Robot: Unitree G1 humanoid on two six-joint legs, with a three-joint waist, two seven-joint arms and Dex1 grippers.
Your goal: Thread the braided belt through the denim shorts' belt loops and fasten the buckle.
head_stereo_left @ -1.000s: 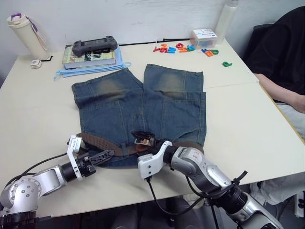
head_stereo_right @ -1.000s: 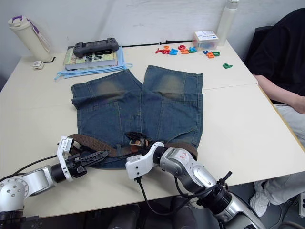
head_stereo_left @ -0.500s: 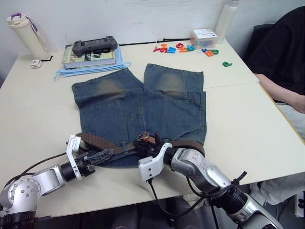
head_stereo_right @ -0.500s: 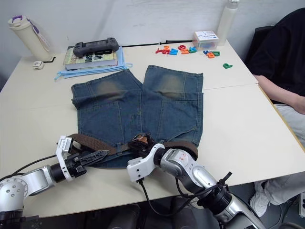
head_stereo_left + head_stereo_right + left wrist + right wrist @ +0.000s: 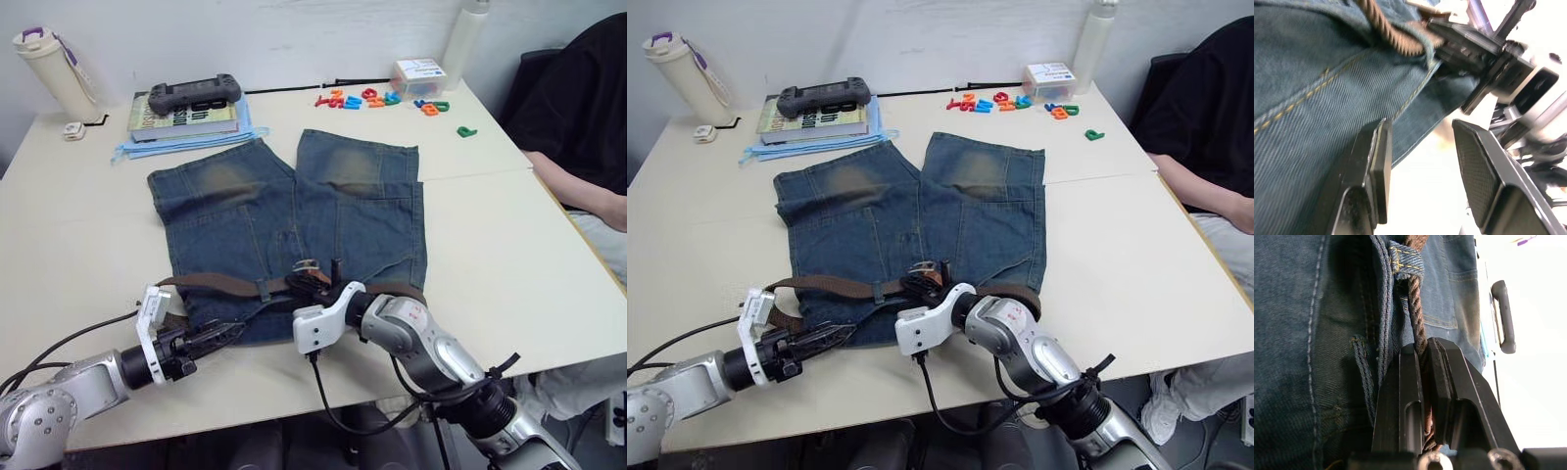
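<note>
The denim shorts (image 5: 294,220) lie flat on the table, waistband toward the front edge. The braided belt (image 5: 223,285) runs along the waistband and passes under a belt loop (image 5: 1406,263). The silver buckle (image 5: 307,264) lies at mid waistband. My right gripper (image 5: 1422,352) is shut on the braided belt just short of that loop, and it also shows beside the buckle (image 5: 315,281). My left gripper (image 5: 1420,166) stands open over the waistband's front edge, left of the right one (image 5: 217,334), with nothing between its fingers.
At the back left are a book with a game controller (image 5: 194,95), a blue cloth and a white tumbler (image 5: 49,70). Coloured letters (image 5: 377,98), a small box and a bottle stand at the back right. A seated person (image 5: 578,108) is at the right edge.
My right gripper has moved farther over the waistband with the belt, which now lies straighter. The left gripper has drawn back toward the table's front edge.
</note>
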